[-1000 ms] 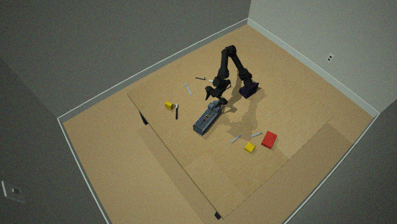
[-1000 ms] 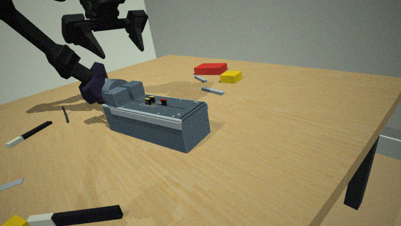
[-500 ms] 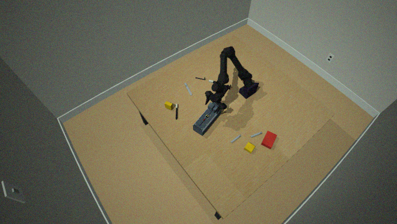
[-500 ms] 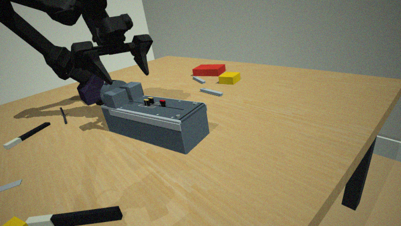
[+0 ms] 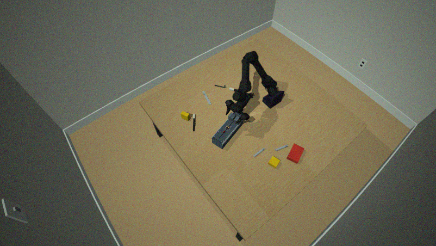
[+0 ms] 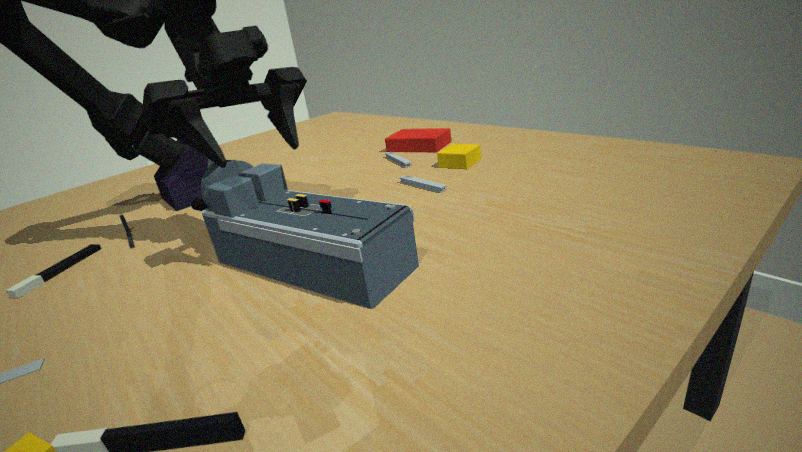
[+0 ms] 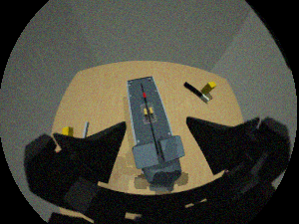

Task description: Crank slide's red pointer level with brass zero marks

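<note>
The blue-grey machine (image 5: 218, 142) (image 6: 297, 263) (image 7: 139, 106) stands on the table. Its red pointer (image 5: 224, 131) (image 6: 325, 202) (image 7: 145, 95) sits in the slot, off the two brass zero marks (image 5: 227, 127) (image 6: 293, 200) (image 7: 148, 112), toward the end away from the arm's base. Two raised blocks and a rounded hub (image 7: 161, 177) are at the base end. The crank handle cannot be clearly made out. My gripper (image 5: 236, 115) (image 6: 259, 156) (image 7: 156, 121) is open and empty, above the machine's base end, with its fingers spread to either side of it.
A red block (image 5: 295, 153) (image 6: 418, 140), a yellow block (image 5: 274, 161) (image 6: 458, 156) and two grey bars lie on one side. Another yellow block (image 5: 185, 115) (image 7: 209, 88), black-and-white sticks (image 5: 193, 123) (image 6: 174, 432) and a grey bar (image 5: 206, 97) lie on the other side.
</note>
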Controlling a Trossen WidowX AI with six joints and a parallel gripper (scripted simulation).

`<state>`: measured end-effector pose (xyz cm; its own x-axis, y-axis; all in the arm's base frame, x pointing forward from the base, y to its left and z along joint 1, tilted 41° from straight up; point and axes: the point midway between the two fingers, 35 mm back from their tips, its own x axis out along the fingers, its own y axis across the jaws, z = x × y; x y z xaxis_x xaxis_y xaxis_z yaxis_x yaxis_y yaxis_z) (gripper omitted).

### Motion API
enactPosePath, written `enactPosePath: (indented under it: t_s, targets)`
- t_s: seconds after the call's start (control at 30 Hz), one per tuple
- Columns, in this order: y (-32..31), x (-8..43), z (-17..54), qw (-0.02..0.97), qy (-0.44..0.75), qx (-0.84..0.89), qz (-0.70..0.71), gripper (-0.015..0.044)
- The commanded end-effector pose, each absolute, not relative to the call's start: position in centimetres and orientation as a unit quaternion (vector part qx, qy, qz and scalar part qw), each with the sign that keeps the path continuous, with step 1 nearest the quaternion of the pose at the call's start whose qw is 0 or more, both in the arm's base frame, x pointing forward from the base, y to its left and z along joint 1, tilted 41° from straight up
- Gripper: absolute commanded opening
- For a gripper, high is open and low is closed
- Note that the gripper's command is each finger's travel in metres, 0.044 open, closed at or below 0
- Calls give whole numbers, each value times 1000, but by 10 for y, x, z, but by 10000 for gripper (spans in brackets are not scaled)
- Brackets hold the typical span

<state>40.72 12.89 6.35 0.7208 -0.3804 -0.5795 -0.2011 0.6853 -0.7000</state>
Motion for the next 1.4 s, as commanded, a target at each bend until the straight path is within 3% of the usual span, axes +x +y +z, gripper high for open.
enactPosePath:
  t_s: [0.0,0.3,1.37]
  targets:
    - [145,406,83,843,366,-391,-54,440]
    - [163,398,110,844,366,-390,-52,440]
    - [108,285,134,842,365,-394,56,440]
